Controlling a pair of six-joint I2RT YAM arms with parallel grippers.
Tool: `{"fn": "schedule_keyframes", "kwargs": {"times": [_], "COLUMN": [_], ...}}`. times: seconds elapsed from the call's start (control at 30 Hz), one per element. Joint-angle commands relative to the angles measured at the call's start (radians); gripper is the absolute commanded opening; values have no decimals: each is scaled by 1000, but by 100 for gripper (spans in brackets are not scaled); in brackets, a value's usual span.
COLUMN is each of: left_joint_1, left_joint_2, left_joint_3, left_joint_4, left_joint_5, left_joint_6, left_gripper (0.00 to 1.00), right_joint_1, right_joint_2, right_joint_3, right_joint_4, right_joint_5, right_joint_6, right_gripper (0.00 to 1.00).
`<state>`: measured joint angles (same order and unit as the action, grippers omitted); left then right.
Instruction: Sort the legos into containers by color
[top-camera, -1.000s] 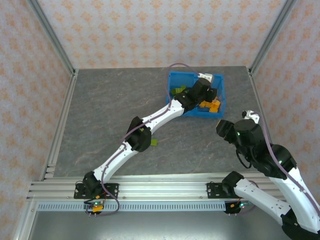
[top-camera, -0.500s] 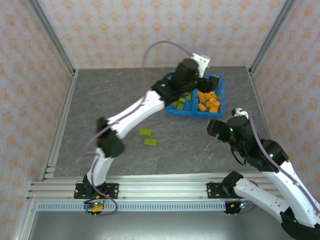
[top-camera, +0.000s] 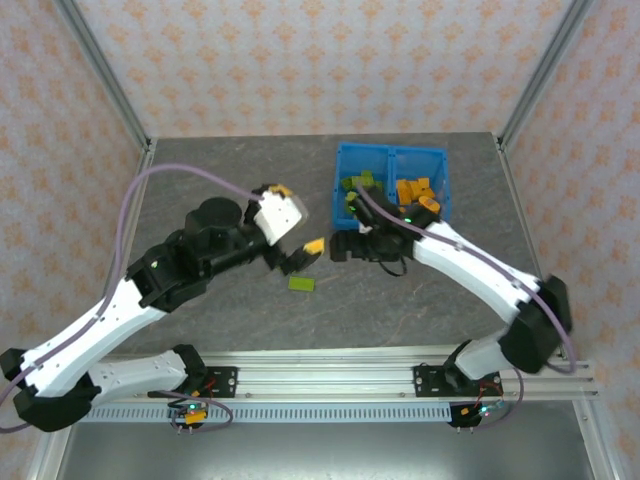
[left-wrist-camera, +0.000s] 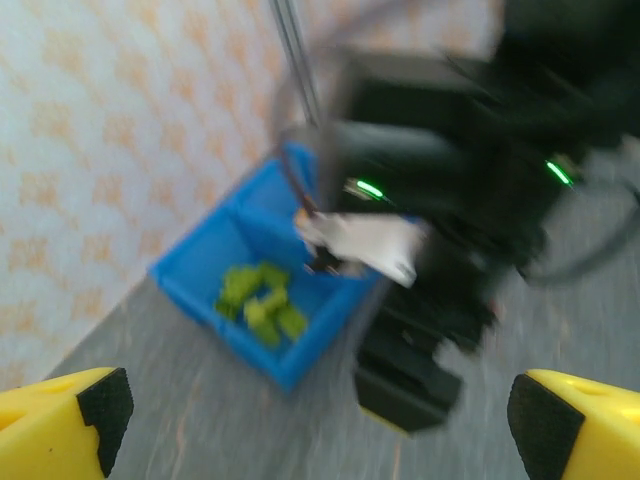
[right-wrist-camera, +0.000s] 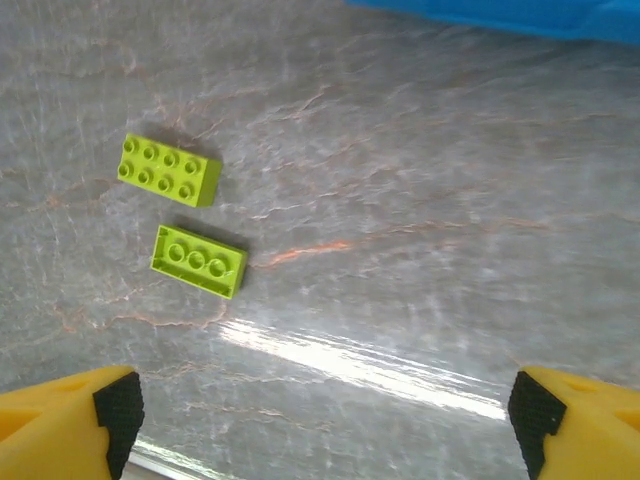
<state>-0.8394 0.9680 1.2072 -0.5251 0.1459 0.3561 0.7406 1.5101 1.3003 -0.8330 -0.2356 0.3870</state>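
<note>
Bin: a bright blue rectangular plastic bin (top-camera: 375, 150), split by a central divider wall, sat at about 1 o'clock on the grey stone-patterned table (top-camera: 220, 190).
Left compartment: olive-green studded plastic bricks (top-camera: 358, 183) lay heaped here. The blurred left wrist view showed them bunched toward one corner.
Right compartment: orange studded plastic bricks (top-camera: 415, 190) lay piled here.
Loose pieces: two lime-green bricks lay flat on the table outside the bin, one studs up, the other upside down. In the right wrist view the eight-stud brick (right-wrist-camera: 168, 170) was at 10 o'clock. The second brick (right-wrist-camera: 199, 261) lay just beside it at its 5 o'clock, with a narrow gap between them.
Left gripper (top-camera: 298, 255): it hung over mid-table, at about 8 o'clock from the bin. Its yellow fingertips (left-wrist-camera: 60, 420) stood wide apart at the bottom corners of its own view, with nothing between them.
Right gripper (top-camera: 345, 245): it was just outside the bin's near wall, at 6 o'clock from the green compartment. Its yellow fingers (right-wrist-camera: 65, 420) were spread wide over bare table, holding nothing.
Grippers together: from above, the two were near each other, the left at 9 o'clock of the right.
</note>
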Motion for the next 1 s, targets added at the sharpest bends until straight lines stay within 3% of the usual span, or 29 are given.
{"fn": "schedule_keyframes", "kwargs": {"times": [0.0, 0.2, 0.33, 0.63, 0.73, 0.8, 0.97], "left_joint_1": [-11, -11, -10, -11, -11, -10, -10], "left_joint_2": [-102, -315, -408, -497, -509, -513, -516], "left_joint_3": [-93, -263, -327, -403, -415, -423, -436], "left_joint_4": [-279, -438, -475, -455, -443, -437, -419], "left_joint_5": [32, 77, 62, 18, 15, 12, 31], "left_joint_6": [176, 325, 404, 434, 440, 445, 442], "left_gripper": [100, 100, 100, 100, 100, 100, 100], "right_joint_1": [47, 98, 122, 188, 203, 210, 212], "right_joint_2": [143, 422, 606, 805, 848, 875, 867], "right_joint_3": [113, 310, 488, 673, 699, 719, 665], "right_joint_4": [7, 28, -50, -140, -166, -192, -154], "right_joint_5": [-19, -1, 25, 88, 130, 151, 166], "right_joint_6": [31, 214, 280, 319, 326, 331, 339], "right_gripper": [97, 98, 100, 100, 93, 82, 64]}}
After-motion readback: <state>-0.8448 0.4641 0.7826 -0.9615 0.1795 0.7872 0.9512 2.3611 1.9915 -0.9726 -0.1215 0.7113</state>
